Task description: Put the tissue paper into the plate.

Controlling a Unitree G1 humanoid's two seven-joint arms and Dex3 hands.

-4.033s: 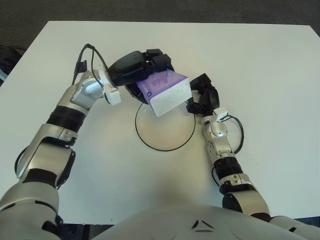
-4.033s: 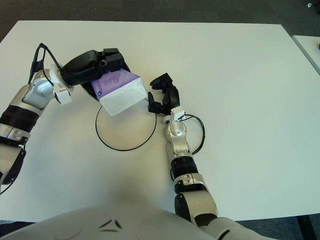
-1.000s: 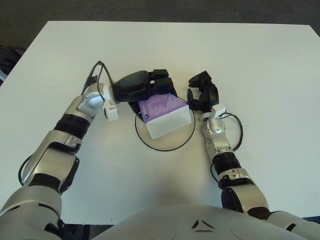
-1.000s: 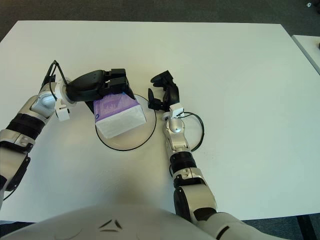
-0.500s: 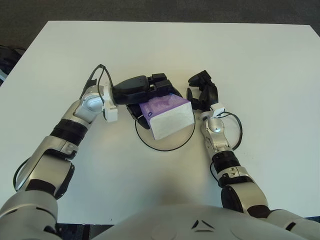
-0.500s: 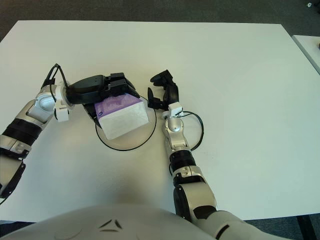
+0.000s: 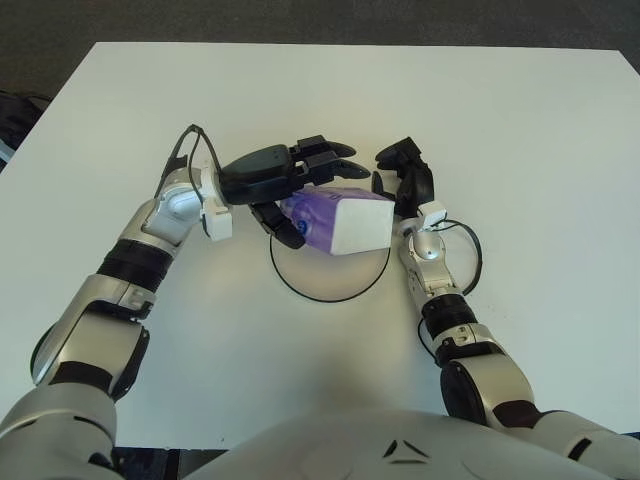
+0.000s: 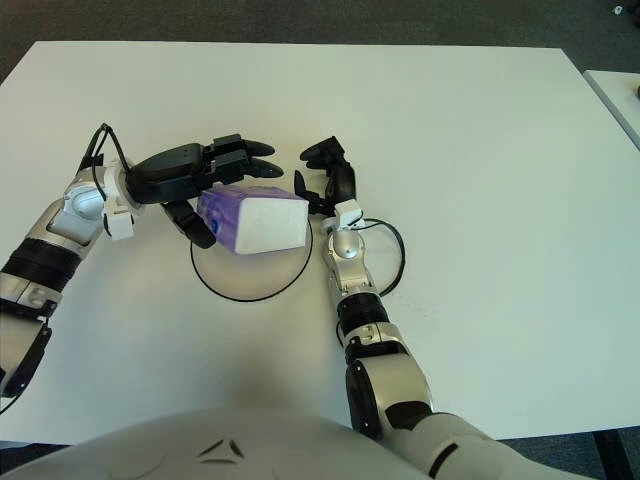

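Fingers (image 7: 322, 158) of the left hand (image 7: 283, 176) spread loosely over the purple-and-white rectangular tissue paper pack (image 7: 338, 219), thumb beneath its near end; pack tilted over the round black-rimmed white plate (image 7: 330, 276); right hand (image 7: 405, 181), fingers curled and holding nothing, just beside its far end.

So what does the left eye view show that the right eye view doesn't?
Only the left eye view shows a dark object at its left edge, off the table. Only the right eye view shows a second white surface at its far right edge. Both show the left hand with fingers spread around the tissue paper, which sits over the plate, and the right hand just right of it.
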